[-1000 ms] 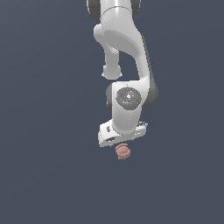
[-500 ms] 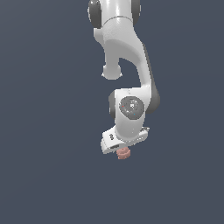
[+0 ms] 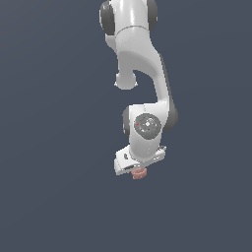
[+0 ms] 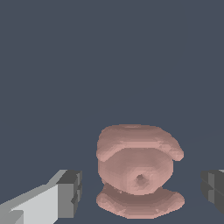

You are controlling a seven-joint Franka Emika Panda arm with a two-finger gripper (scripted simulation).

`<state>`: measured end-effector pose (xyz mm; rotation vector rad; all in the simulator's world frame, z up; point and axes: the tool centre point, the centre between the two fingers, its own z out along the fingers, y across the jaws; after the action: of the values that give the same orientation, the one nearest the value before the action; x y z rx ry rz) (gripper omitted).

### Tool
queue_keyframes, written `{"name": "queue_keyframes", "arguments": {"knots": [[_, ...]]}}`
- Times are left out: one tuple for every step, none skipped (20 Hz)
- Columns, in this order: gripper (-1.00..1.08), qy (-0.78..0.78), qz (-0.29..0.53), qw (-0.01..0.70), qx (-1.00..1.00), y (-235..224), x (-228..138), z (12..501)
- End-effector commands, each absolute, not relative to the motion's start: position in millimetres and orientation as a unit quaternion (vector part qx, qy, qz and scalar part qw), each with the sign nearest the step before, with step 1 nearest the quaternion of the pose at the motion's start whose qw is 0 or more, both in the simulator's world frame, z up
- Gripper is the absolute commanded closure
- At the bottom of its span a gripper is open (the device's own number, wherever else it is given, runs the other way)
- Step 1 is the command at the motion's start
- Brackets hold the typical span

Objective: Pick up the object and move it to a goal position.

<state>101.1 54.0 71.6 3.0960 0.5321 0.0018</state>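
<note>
The object (image 4: 138,175) is a small salmon-pink lump with ridged, spool-like grooves and a dimple in its middle. It lies on the dark grey-blue surface between my fingers. In the wrist view one dark-padded finger (image 4: 70,192) stands to one side of it and the other finger (image 4: 214,186) to the opposite side, each with a gap to the object. My gripper (image 4: 142,190) is open around it without touching. In the exterior view the white hand (image 3: 140,160) sits low over the object (image 3: 139,173), which peeks out just beneath it.
Only the flat dark grey-blue surface (image 3: 54,197) shows around the arm. The white arm (image 3: 140,64) reaches down from the top of the exterior view.
The hand has come down over the object, which has stayed in place. Less of the object shows beneath the hand in the exterior view.
</note>
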Motion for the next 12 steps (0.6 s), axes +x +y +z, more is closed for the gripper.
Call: {"name": "queue_keyframes", "arguments": {"knots": [[-0.92, 0.170, 0.000, 0.000, 0.986, 54, 100, 56], [-0.92, 0.170, 0.000, 0.000, 0.985, 54, 100, 51], [-0.92, 0.170, 0.000, 0.000, 0.985, 54, 100, 46], [-0.92, 0.170, 0.000, 0.000, 0.985, 54, 100, 43], [-0.92, 0.170, 0.000, 0.000, 0.985, 54, 100, 40], [-0.92, 0.170, 0.000, 0.000, 0.985, 54, 100, 39], [-0.92, 0.170, 0.000, 0.000, 0.985, 54, 101, 38], [-0.92, 0.170, 0.000, 0.000, 0.985, 54, 101, 39], [-0.92, 0.170, 0.000, 0.000, 0.985, 55, 101, 39], [-0.92, 0.170, 0.000, 0.000, 0.985, 55, 102, 40], [1.08, 0.170, 0.000, 0.000, 0.985, 55, 102, 40], [1.08, 0.170, 0.000, 0.000, 0.985, 55, 102, 40]]}}
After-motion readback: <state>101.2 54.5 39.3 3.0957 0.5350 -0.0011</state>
